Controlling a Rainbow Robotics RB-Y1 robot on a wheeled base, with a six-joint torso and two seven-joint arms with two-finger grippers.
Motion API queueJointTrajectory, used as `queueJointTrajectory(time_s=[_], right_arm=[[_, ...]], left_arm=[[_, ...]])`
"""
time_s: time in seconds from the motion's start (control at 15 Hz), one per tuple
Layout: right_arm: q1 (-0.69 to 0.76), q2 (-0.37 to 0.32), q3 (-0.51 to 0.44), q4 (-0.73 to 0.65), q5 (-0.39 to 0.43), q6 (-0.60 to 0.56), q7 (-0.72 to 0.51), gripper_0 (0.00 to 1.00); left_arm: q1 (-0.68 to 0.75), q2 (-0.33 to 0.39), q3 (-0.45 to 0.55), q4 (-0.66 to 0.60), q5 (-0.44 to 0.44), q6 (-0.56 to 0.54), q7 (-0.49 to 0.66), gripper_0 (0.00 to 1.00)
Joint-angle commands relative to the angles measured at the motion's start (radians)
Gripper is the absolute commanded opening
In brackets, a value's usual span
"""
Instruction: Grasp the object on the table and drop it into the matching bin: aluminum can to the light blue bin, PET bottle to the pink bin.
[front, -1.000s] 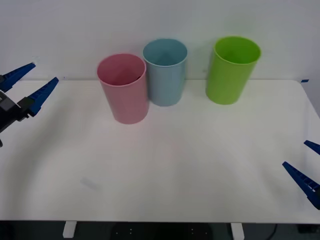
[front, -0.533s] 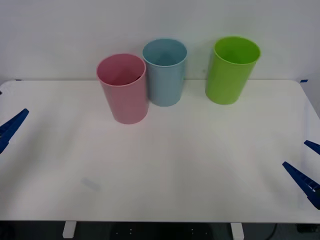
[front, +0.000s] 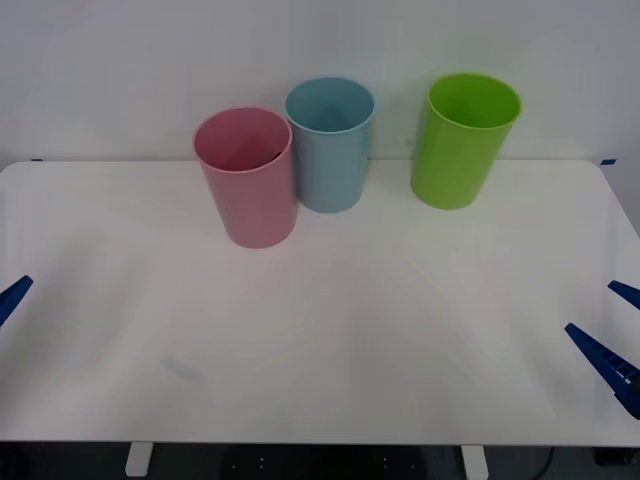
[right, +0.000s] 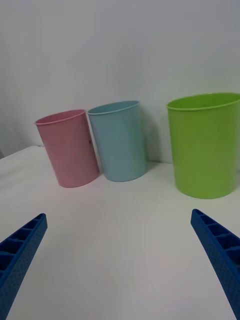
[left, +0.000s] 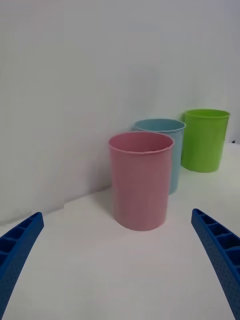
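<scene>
Your left end effector (left: 120, 272) hangs open at the bench's (front: 330, 340) left edge, and your right end effector (right: 117, 265) is open at the right edge. Pink bin (front: 247, 177) touches light blue bin (front: 329, 144) at the back; lime green bin (front: 464, 139) stands apart. Bottle's whereabouts: can't tell.

Soft, even, bright light falls from above. The table (front: 330, 340) shows a broad, mild sheen without hard glare. The pink bin (front: 247, 177), light blue bin (front: 330, 145) and lime green bin (front: 463, 140) cast only faint, diffuse shadows at their bases. Focus is slightly soft overall, with edges mildly hazy in the upper frame.
</scene>
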Motion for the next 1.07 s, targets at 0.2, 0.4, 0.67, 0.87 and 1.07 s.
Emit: queueJointTrajectory(time_s=[0.2,0.4,0.67,0.87,1.07], right_arm=[[0.000,0.000,0.000,0.000,0.000,0.000,0.000,1.00],[0.000,0.000,0.000,0.000,0.000,0.000,0.000,1.00],[0.000,0.000,0.000,0.000,0.000,0.000,0.000,1.00],[0.000,0.000,0.000,0.000,0.000,0.000,0.000,1.00],[0.000,0.000,0.000,0.000,0.000,0.000,0.000,1.00]], left_arm=[[0.040,0.002,0.008,-0.001,-0.062,-0.015,-0.043,1.00],[0.063,0.002,0.015,0.002,-0.099,-0.018,-0.102,1.00],[0.088,0.002,0.013,0.002,-0.081,-0.007,-0.092,1.00],[0.091,0.000,-0.002,0.002,-0.081,0.011,-0.084,1.00],[0.091,0.000,-0.002,0.002,-0.081,0.011,-0.084,1.00]])
